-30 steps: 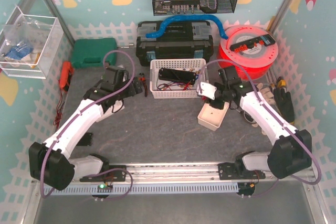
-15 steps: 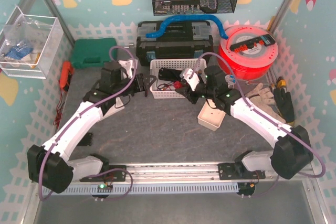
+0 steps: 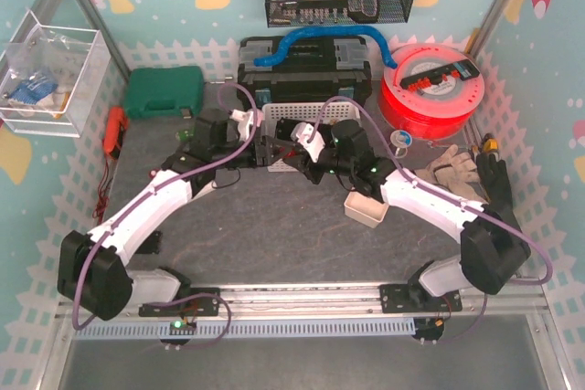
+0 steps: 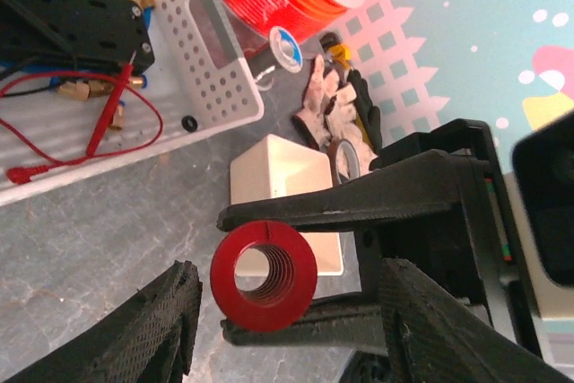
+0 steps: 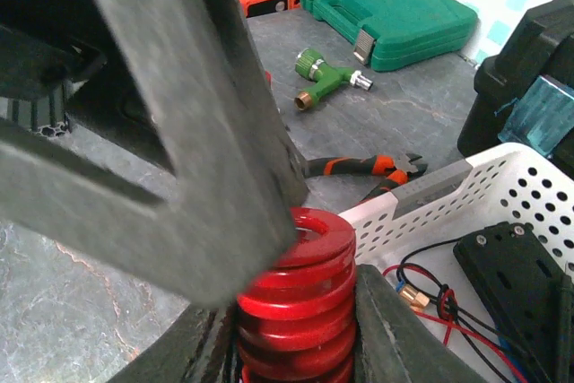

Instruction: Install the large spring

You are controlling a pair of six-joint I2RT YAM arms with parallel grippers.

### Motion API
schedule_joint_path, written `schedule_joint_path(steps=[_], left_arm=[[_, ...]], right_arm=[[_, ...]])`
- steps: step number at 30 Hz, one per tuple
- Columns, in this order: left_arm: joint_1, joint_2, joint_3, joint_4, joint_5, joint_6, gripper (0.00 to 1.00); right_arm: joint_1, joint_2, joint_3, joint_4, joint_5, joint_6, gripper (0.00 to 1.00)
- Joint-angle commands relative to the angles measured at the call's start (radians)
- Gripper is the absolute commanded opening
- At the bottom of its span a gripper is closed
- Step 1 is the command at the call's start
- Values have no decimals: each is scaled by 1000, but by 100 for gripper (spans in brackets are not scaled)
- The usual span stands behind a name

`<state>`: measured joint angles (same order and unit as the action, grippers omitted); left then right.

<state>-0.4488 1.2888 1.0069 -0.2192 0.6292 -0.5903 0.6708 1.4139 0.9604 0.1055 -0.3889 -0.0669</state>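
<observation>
The large red spring [image 4: 265,275] shows end-on in the left wrist view, clamped between the two black fingers of my right gripper [image 3: 291,154]. In the right wrist view the spring [image 5: 300,311] stands between that gripper's fingers [image 5: 395,329], coils stacked upright. My left gripper [image 3: 264,148] is open; its fingers [image 4: 152,329] stand on either side of the spring's end without touching it. One left finger fills the upper left of the right wrist view as a blurred grey mass. Both grippers meet above the table just in front of the white basket [image 3: 274,114].
The basket holds a black part and red wires. A small white box [image 3: 366,209] sits to the right of the grippers. Orange-handled pliers [image 5: 359,166] and a green nozzle [image 5: 325,78] lie left of the basket. A black toolbox [image 3: 306,79], red spool [image 3: 430,89] and green case [image 3: 164,93] stand behind, and gloves [image 3: 452,166] lie to the right.
My right gripper has swung left from the white box to the basket's front, carrying the spring. My left gripper has moved right to meet it, and now straddles the spring's end.
</observation>
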Motion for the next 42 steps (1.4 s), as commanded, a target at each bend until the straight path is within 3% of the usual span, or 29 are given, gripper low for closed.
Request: schedule_joint_path(steps=[1, 14, 17, 20, 22, 25, 28, 32, 35, 37, 42], left_arm=[[-7, 26, 36, 1, 36, 4, 56], [-7, 60, 47, -33, 43, -2, 47], [-7, 60, 49, -39, 45, -2, 38], [-6, 56, 47, -51, 36, 3, 20], [-5, 51, 48, -67, 15, 8, 9], [-2, 40, 48, -95, -22, 14, 1], [7, 29, 60, -128, -74, 20, 0], [27, 14, 81, -175, -156, 21, 0], [67, -5, 98, -231, -295, 21, 0], [83, -25, 101, -277, -419, 21, 0], [149, -68, 95, -397, -681, 7, 0]], right_arm=[[24, 3, 47, 64, 32, -35, 0], [56, 3, 44, 77, 44, -102, 0], [62, 12, 49, 69, 39, -116, 0], [67, 24, 58, 43, 33, -123, 0], [68, 26, 57, 26, 46, -123, 9], [69, 14, 43, 2, 75, -116, 34], [68, -10, 22, -21, 95, -106, 57], [69, -79, -36, -22, 147, -62, 68], [67, -132, -80, -26, 198, -24, 79], [67, -169, -106, -35, 246, 8, 98], [67, -243, -149, -46, 389, 66, 99]])
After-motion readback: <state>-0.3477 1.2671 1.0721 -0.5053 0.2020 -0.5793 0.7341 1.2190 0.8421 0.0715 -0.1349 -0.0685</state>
